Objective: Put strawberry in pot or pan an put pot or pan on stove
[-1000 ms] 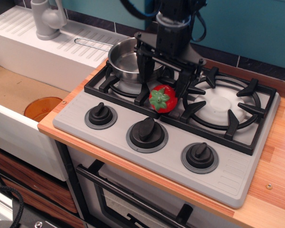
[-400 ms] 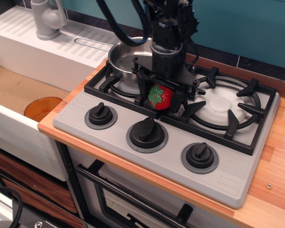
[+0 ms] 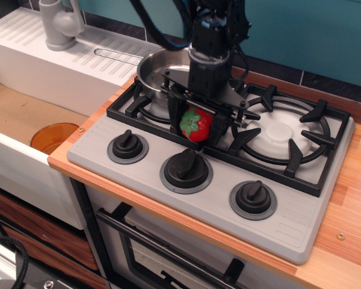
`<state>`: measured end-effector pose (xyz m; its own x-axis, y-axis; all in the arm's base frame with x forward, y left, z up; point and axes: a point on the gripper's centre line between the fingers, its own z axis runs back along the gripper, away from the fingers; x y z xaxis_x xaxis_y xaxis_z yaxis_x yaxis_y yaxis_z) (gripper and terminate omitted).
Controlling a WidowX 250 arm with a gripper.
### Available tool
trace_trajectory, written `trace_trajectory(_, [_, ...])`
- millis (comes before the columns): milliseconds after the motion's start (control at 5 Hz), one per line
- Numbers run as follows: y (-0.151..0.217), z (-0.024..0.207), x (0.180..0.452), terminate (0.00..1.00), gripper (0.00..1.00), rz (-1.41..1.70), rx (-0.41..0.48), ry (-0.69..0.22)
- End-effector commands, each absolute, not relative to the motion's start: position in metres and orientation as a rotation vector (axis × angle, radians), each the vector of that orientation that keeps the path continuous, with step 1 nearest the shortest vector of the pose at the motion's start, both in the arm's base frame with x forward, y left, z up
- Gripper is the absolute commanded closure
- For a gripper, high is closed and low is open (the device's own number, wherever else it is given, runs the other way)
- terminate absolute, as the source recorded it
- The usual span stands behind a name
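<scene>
The red strawberry (image 3: 196, 124) with its green cap sits between the black fingers of my gripper (image 3: 197, 125), which is shut on it. It is at the front middle of the grey stove (image 3: 289, 226), slightly tilted. The steel pot (image 3: 155, 73) stands on the left burner behind and to the left of the gripper, its wire handle reaching left over the white sink unit. The arm hides the pot's right side.
Three black knobs (image 3: 186, 170) line the stove's front. The right burner (image 3: 286, 135) is bare. A white sink unit (image 3: 54, 63) with a grey tap (image 3: 59, 24) lies to the left, and an orange disc (image 3: 53, 136) sits lower left.
The gripper came down around the strawberry, shut on it, and has shifted it slightly left toward the pot.
</scene>
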<state>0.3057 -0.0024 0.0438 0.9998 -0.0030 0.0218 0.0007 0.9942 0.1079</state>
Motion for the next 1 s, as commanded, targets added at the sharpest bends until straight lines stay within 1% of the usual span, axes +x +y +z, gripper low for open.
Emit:
trace_trajectory(0, [0.0, 0.124, 0.329, 0.0, 1.0, -0.005, 0.12, -0.002])
trace_trajectory(200, [0.016, 0.141, 0.348, 0.0, 1.0, -0.033, 0.131, 0.025])
trace_trajectory(400, [0.043, 0.141, 0.372, 0.0, 1.0, -0.074, 0.134, 0.013])
trace_trajectory(600, [0.061, 0.127, 0.383, 0.0, 1.0, -0.094, 0.126, -0.01])
trace_trajectory(800, [0.07, 0.114, 0.377, 0.0, 1.0, -0.086, 0.13, -0.034])
